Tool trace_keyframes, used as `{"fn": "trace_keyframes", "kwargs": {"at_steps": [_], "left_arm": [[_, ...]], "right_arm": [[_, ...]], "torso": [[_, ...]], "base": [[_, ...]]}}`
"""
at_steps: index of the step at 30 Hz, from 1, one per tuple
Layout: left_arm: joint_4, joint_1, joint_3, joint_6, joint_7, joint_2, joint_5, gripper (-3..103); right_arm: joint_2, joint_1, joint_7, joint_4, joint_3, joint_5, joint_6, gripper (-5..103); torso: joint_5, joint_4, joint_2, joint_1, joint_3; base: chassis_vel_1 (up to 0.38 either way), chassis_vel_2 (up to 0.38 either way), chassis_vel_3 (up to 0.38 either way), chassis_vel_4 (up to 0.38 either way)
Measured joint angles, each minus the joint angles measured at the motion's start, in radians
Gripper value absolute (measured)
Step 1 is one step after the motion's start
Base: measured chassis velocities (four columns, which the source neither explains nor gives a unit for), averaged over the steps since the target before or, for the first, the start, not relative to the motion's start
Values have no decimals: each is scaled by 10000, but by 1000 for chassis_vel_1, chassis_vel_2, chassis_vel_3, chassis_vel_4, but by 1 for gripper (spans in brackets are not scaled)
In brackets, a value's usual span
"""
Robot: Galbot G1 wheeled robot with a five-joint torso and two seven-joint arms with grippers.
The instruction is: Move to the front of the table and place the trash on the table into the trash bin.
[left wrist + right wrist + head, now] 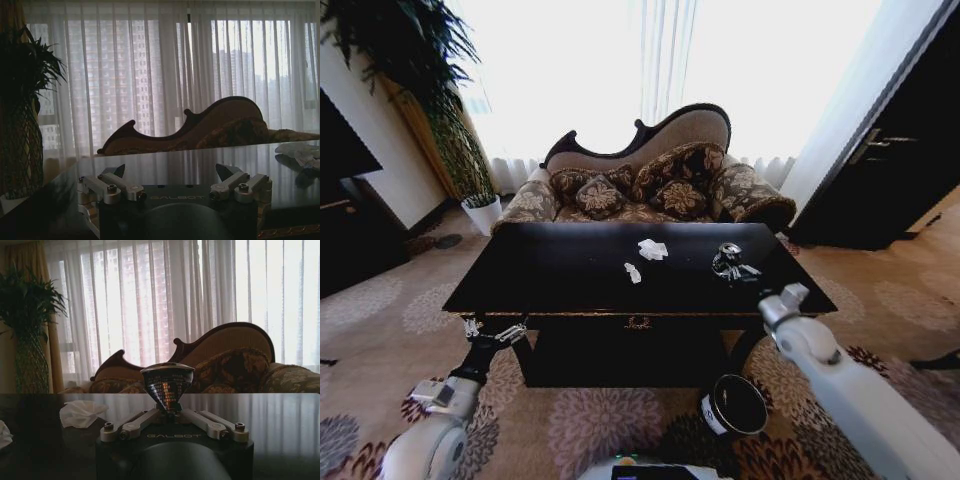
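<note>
The glossy black table (570,275) stands right in front of me. On it lie a white crumpled paper wad (653,249), also in the right wrist view (80,412), and a small white scrap (633,272). My right gripper (732,270) (169,413) is over the table's right part, shut on the dark crushed can (727,256) (167,384). At the table's front left corner my left gripper (492,331) (171,176) is open and holds nothing. The round dark trash bin (733,405) with a white label stands on the carpet below the table's front right.
A patterned sofa (650,185) stands behind the table, and a potted plant (470,180) at the back left. A dark cabinet and a dark door flank the room on the left and right (900,160). Patterned carpet (600,420) lies between me and the table.
</note>
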Motion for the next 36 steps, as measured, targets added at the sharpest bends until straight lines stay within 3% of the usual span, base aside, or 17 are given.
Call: {"fn": "trace_keyframes", "kwargs": {"at_steps": [6,11,12,15,17,21,30,36], "left_arm": [[0,0,-1,-1,0,0,1,100],[0,0,0,-1,1,0,0,100],[0,0,0,-1,1,0,0,100],[0,0,0,-1,0,0,0,100],[0,0,-1,-1,0,1,1,100],[0,0,0,-1,1,0,0,100],[0,0,0,0,0,0,1,100],[0,0,0,-1,0,0,0,100]], "right_arm": [[1061,-1536,-479,1022,1426,-118,396,0],[2488,-3112,-1580,1609,2703,-906,1488,0],[2488,-3112,-1580,1609,2703,-906,1488,0],[3702,-3985,-1949,1527,3150,-1096,2201,0],[3904,-4101,-2006,1450,3182,-1127,2335,0],[4903,-4483,-2244,-29,3040,-1956,3528,0],[5411,-3824,-1786,-2581,1855,-2788,4443,0],[5231,-2780,-1635,-5151,1319,-3521,5094,0]], "torso": [[-2,0,0,1,1],[-2,-1,1,-1,0],[-2,-1,1,-1,0],[-2,0,0,0,-1],[-3,-1,1,1,0],[-1,-1,0,-1,0],[-1,0,-2,1,1],[2,-1,-2,2,2]], "base": [[0,0,0,0],[0,0,0,0],[0,0,0,0],[0,0,0,0],[0,0,0,0],[0,0,0,0],[0,0,0,0],[0,0,0,0]]}}
